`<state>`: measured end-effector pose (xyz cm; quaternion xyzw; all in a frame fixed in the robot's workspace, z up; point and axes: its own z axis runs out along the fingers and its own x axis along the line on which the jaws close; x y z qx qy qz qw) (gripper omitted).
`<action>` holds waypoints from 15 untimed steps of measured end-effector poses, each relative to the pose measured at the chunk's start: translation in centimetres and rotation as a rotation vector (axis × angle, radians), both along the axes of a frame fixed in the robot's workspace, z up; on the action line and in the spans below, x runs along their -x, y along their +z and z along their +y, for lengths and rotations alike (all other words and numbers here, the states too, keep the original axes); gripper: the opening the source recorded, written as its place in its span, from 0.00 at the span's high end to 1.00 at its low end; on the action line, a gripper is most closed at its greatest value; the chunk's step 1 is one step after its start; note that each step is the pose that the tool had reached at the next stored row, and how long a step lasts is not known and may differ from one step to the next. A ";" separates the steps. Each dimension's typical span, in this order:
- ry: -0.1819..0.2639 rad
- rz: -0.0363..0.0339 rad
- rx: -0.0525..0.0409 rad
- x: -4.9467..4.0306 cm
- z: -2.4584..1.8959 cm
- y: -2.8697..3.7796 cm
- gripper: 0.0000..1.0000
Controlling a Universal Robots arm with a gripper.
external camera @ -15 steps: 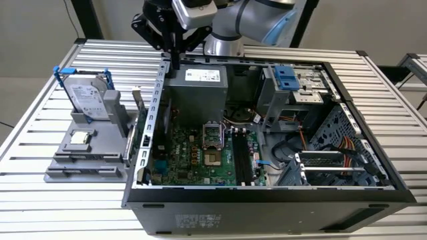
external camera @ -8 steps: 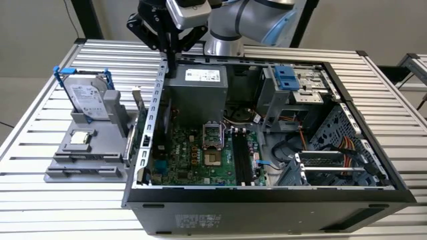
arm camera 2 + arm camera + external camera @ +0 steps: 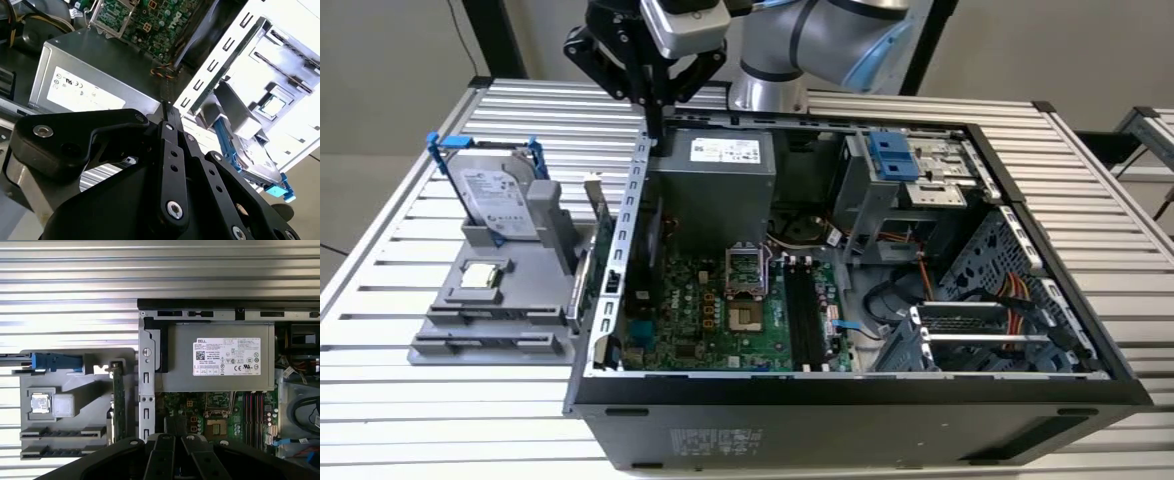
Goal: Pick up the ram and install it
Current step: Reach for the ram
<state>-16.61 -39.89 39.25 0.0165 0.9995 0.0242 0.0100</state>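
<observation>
The ram [image 3: 598, 215] is a thin green stick standing on edge in a grey holder [image 3: 494, 320], just outside the open computer case's wall on the exterior view's left. In the first wrist view the ram [image 3: 118, 400] runs alongside that wall. My gripper [image 3: 652, 140] hangs above the back corner of the case wall, higher than the ram and behind it. Its black fingers [image 3: 170, 125] are pressed together with nothing between them. The motherboard's black slots [image 3: 803, 315] lie inside the case, apart from the gripper.
The holder also carries a silver hard drive in a blue frame [image 3: 494, 190] and a small square CPU chip [image 3: 483, 273]. A grey power supply [image 3: 220, 357] fills the case's back. Cables and drive cages [image 3: 987, 300] crowd the exterior view's right. All stands on a slatted metal table [image 3: 400, 400].
</observation>
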 end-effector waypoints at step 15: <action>0.000 0.0000 0.0000 1.32 0.00 0.00 1.00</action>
